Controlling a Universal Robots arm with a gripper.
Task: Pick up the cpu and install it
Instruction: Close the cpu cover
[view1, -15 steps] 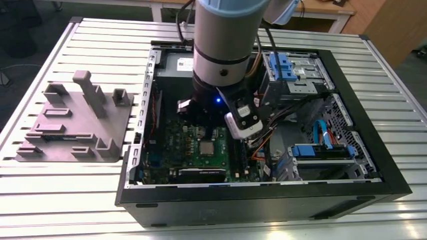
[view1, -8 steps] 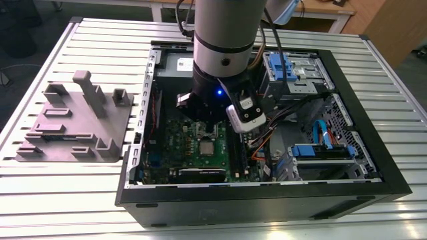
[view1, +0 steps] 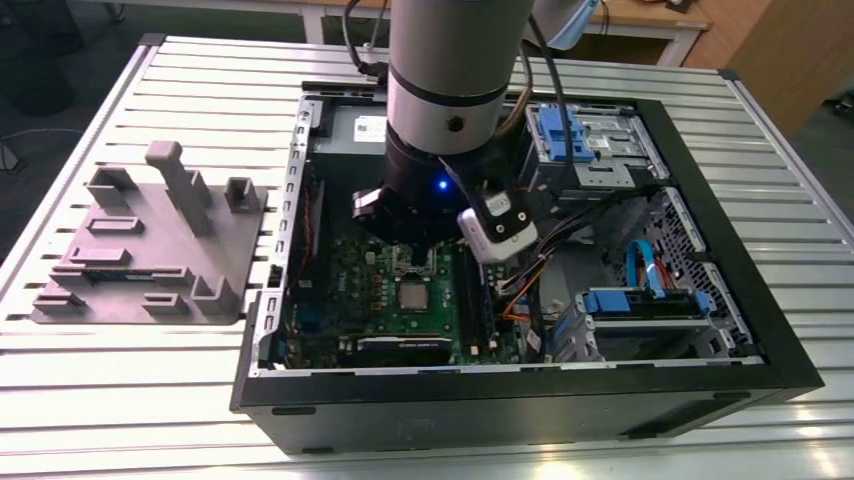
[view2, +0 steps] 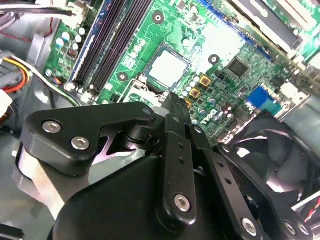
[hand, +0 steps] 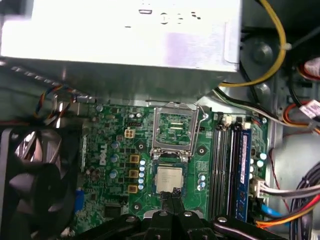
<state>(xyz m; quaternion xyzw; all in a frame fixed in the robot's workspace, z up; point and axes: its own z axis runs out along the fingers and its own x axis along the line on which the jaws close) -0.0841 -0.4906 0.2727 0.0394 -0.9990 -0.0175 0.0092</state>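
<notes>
- Slatted metal worktop (view1: 107, 400) under an open computer case (view1: 534, 405), arm reaching down inside over the green motherboard (view1: 380, 275).
- Lying flat in the socket on that board, directly below and just ahead of the tool (hand: 172, 196) — the cpu (hand: 170, 178), metal top up, not lifted.
- Square, so no long axis to line up; edges parallel to the socket frame around it.
- Tips of the tool at the cpu's nearest edge in both wrist views; hovering clear above, not touching.
- Fingers (hand: 178, 204) drawn together, hardly any gap, nothing clamped between them.
- Beyond the cpu from the tool, socket bracket (hand: 175, 125) swung up and open — judged not yet latched over the chip.
- Memory slots (hand: 227, 160) to one side of the tool, fan (hand: 30, 185) to the other.
</notes>
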